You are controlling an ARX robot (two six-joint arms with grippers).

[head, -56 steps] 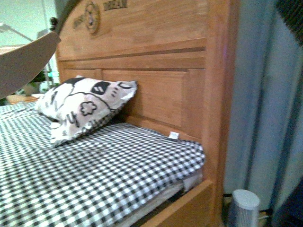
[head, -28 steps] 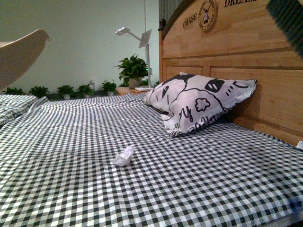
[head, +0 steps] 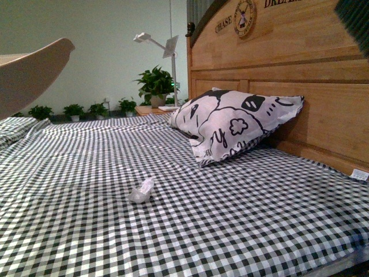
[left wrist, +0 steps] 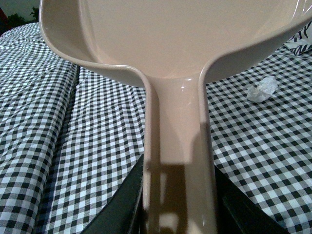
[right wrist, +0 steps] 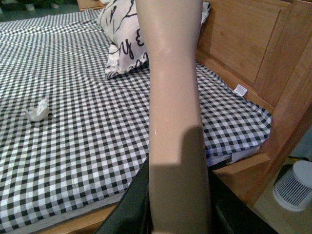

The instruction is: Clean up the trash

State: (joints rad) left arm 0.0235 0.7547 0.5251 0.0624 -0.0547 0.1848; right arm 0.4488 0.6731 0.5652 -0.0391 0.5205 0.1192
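Note:
The trash, a small crumpled white paper wad, lies on the checked bed sheet in the middle of the front view. It also shows in the left wrist view and the right wrist view. My left gripper is shut on the handle of the beige dustpan, held above the bed; its edge shows at the front view's upper left. My right gripper is shut on the beige handle of the brush; dark bristles show at the front view's top right.
A patterned pillow leans on the wooden headboard at the right. Potted plants and a lamp stand behind the bed. In the right wrist view the bed's corner and a white round device on the floor show.
The front view swung left from the headboard corner to the bed's middle, bringing the trash into view; since half a second ago the scene has shifted slightly left.

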